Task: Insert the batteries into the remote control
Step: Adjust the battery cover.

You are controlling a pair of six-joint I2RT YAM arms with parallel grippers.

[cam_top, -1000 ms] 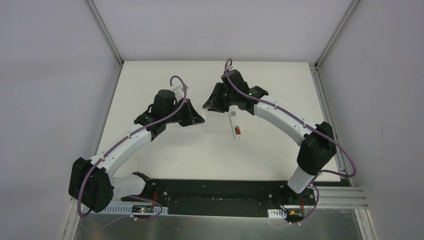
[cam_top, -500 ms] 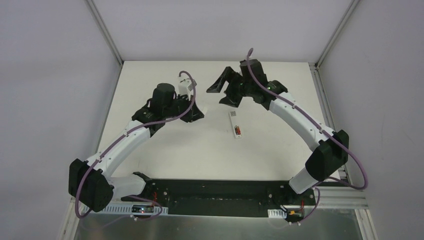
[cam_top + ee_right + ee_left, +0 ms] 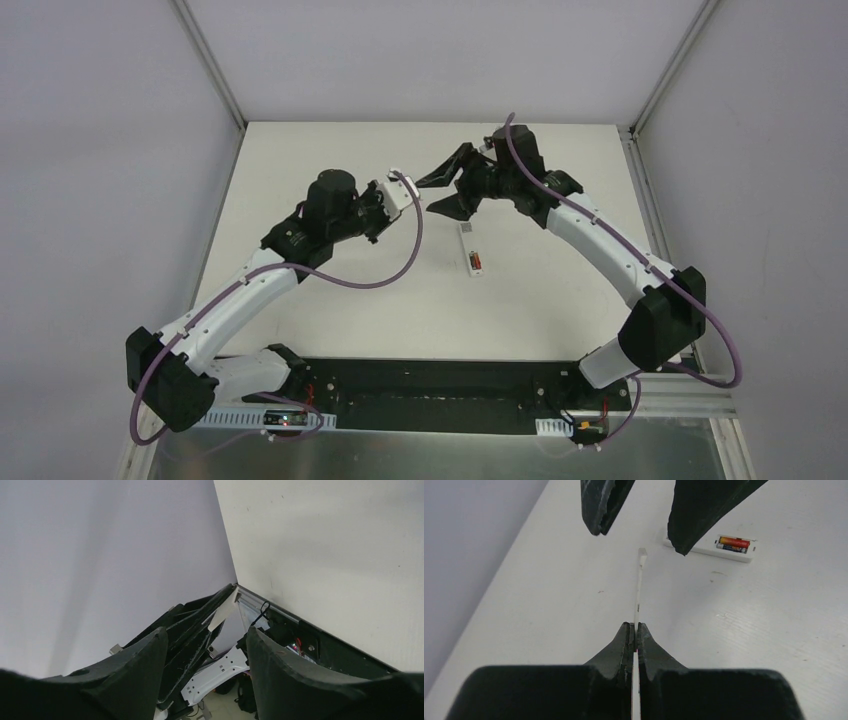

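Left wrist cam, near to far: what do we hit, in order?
left hand → thin white cover piece pinched in it → remote control on the table, batteries showing in its open bay.

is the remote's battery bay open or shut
Open: a red-orange battery shows in the remote, and the left gripper pinches the loose cover.

Wore white shells along the long links of the left arm (image 3: 240, 297) and right arm (image 3: 600, 245), with bulky matte black housings at the joints. Carried a purple cable (image 3: 420, 225) looped loosely along each arm. Ended in the left gripper (image 3: 635, 626) and right gripper (image 3: 427, 197), both matte black with tapered wedge fingers (image 3: 280, 665). Sat on a black base plate (image 3: 430, 382) with small red wires.
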